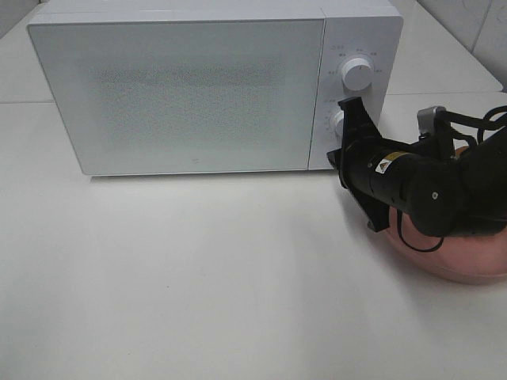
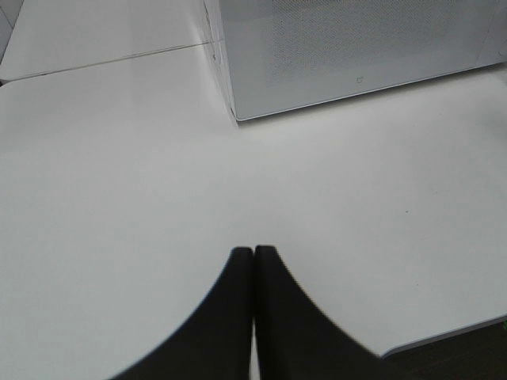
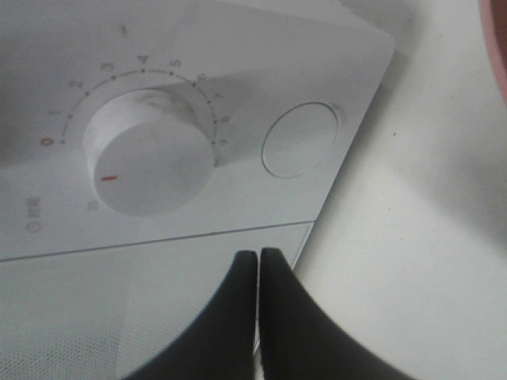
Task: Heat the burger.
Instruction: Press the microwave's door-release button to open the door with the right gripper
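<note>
The burger does not show in any view. The white microwave (image 1: 182,87) stands at the back of the table with its frosted door shut. My right gripper (image 1: 334,158) is shut and empty, its tips (image 3: 257,255) at the lower right corner of the microwave's front. They sit just below the timer dial (image 3: 150,162) and the round button (image 3: 301,140). My left gripper (image 2: 253,250) is shut on nothing and hovers over bare white table, some way from the microwave's left front corner (image 2: 234,117).
A pink round plate (image 1: 467,265) lies on the table under my right arm, its rim (image 3: 497,32) just right of the microwave. A second knob (image 1: 357,73) sits higher on the control panel. The table's front edge (image 2: 444,339) shows in the left wrist view.
</note>
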Controlling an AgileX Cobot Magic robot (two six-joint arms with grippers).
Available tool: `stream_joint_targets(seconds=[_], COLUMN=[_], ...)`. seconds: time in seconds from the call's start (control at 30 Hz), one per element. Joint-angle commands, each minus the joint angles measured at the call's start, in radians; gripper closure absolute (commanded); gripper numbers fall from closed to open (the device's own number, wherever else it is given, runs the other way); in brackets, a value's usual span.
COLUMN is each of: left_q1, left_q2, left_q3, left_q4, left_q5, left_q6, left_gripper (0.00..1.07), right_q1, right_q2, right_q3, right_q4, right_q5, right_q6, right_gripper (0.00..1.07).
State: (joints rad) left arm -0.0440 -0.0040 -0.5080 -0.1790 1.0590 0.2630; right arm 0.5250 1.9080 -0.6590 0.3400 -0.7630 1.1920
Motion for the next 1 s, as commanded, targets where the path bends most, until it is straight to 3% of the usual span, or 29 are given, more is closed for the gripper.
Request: stream_joint_targets(seconds=[0.03,0.43,1.0], left_q1=[-0.003,-0.003,-0.003], left_q2=[-0.02,-0.02,-0.02], left_q3=[0.002,0.002,0.002], left_q4=[-0.002,-0.002,-0.002], left_q5=[-0.01,-0.01,-0.01], left_q6=[0.0,0.0,0.0], left_gripper=[1.06,1.06,1.06], right_q1=[0.001,-0.002,-0.002], right_q2=[0.036,0.126,0.178], right_q3=[-0.035,-0.125,-0.161], right_q4=[0.01,0.082,0.231], right_q5=[-0.009,-0.073,-0.106], right_q6=[-0.025,-0.024,-0.095], right_gripper=[1.07,1.07,1.07])
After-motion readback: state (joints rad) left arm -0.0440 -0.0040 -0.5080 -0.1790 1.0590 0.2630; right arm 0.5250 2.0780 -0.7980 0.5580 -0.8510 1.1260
